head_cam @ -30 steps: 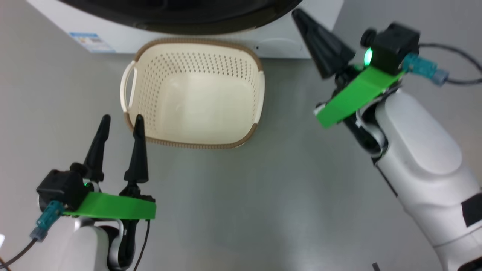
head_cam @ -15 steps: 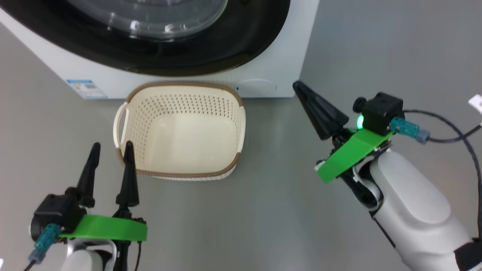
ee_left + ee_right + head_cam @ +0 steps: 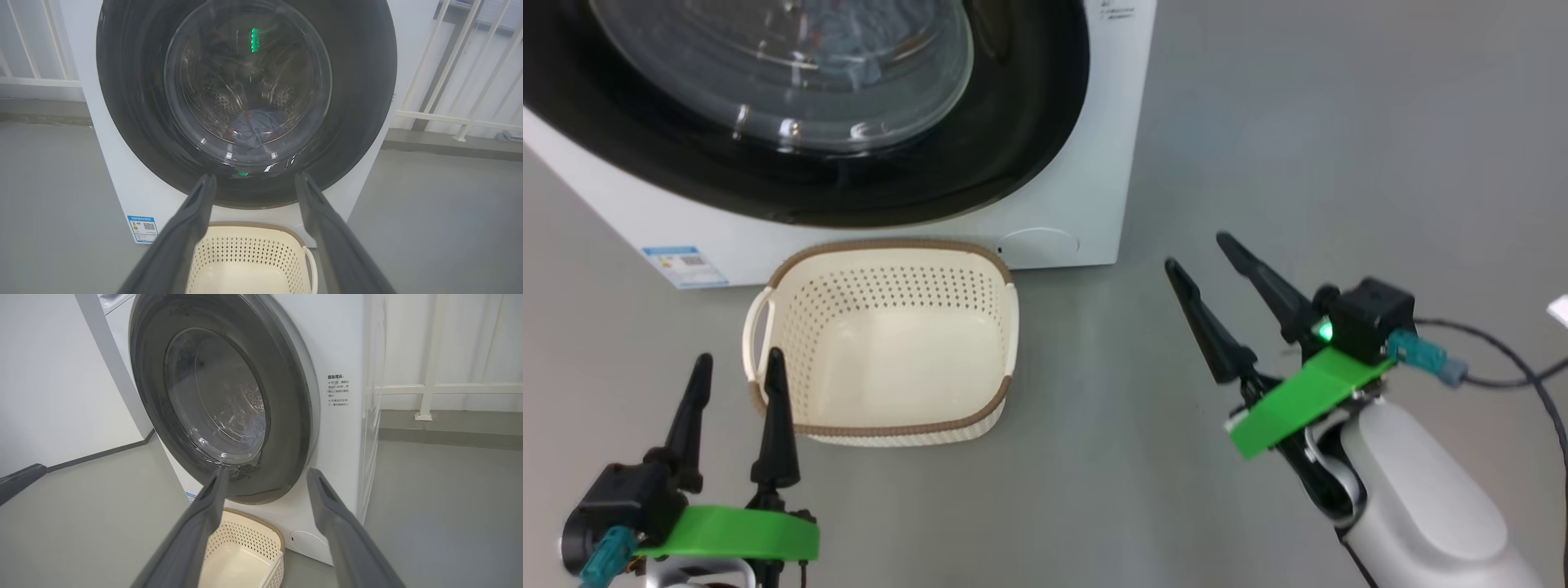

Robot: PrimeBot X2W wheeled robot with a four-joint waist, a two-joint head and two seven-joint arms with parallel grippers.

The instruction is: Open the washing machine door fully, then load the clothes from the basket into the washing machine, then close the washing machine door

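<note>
The washing machine (image 3: 1111,122) stands at the top of the head view. The washing machine door (image 3: 359,81) lies flat against its front, black rim around clear glass. Through the glass, bluish clothes (image 3: 255,126) lie low in the steel drum. The cream basket (image 3: 992,327) sits on the floor just in front of the machine, with nothing in it. My left gripper (image 3: 738,359) is open by the basket's near left corner. Right of the basket, my right gripper (image 3: 1198,251) is open over bare floor, a little short of the machine's right corner. Both hold nothing.
A blue label sticker (image 3: 682,265) and a round white cover (image 3: 1039,243) sit low on the machine's front. White railings (image 3: 449,81) stand behind the machine. A black cable (image 3: 1503,359) trails from my right wrist. Grey floor spreads to the right.
My right gripper's fingers have parted from shut to open, and it has drawn back from the machine's lower right corner. The head view has tilted up, bringing more of the door into view.
</note>
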